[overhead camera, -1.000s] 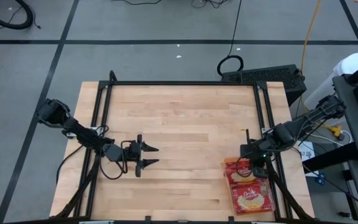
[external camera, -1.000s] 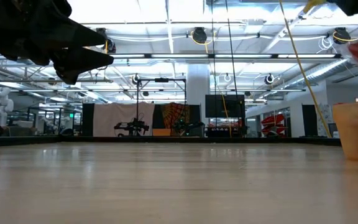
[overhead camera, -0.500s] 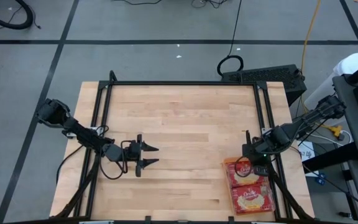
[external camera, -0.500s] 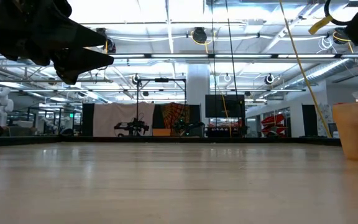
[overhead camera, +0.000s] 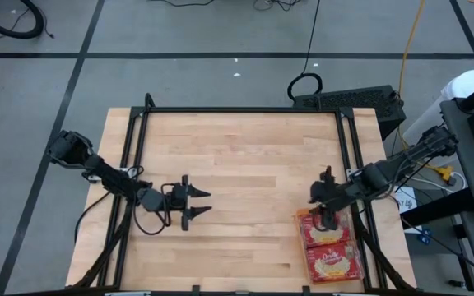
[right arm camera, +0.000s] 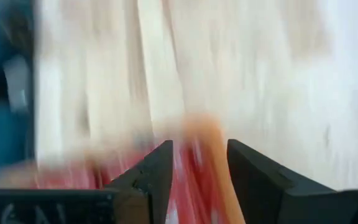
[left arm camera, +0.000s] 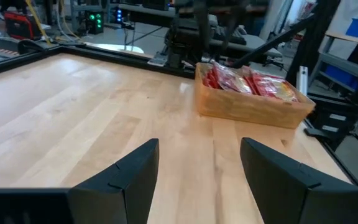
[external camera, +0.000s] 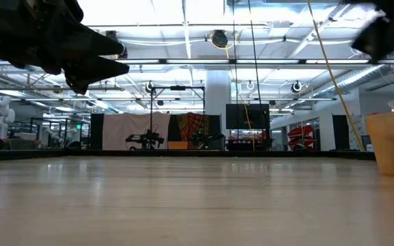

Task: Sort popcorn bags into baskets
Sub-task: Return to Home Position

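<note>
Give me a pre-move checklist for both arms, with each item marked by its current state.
1. Left hand open and empty: ok.
2. Right hand open, nothing between its fingers: ok.
3. Right hand away from the orange bin: not ok, it hangs over one end of the bin.
4. Popcorn bags lying inside the bin: ok.
5. No bags on the table outside the bin: ok.
6. Number of bags in the bin: cannot tell, they are stacked.
</note>
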You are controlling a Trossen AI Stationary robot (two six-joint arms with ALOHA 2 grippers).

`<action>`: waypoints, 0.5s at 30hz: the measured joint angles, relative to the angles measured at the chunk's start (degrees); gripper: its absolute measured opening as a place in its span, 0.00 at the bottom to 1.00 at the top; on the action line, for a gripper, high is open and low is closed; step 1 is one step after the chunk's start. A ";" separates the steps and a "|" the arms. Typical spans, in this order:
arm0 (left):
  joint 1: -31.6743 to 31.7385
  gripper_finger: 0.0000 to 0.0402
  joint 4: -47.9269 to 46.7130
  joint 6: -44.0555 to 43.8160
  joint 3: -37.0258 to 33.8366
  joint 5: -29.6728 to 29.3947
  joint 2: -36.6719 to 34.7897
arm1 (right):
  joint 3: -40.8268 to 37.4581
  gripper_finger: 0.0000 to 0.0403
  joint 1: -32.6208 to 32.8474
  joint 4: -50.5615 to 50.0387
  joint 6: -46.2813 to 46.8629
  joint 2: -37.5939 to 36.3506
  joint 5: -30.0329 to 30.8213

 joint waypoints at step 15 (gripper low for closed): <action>1.44 0.55 -0.05 5.02 0.00 -2.96 -4.58 | -6.29 0.18 -6.83 64.90 -36.46 13.09 19.28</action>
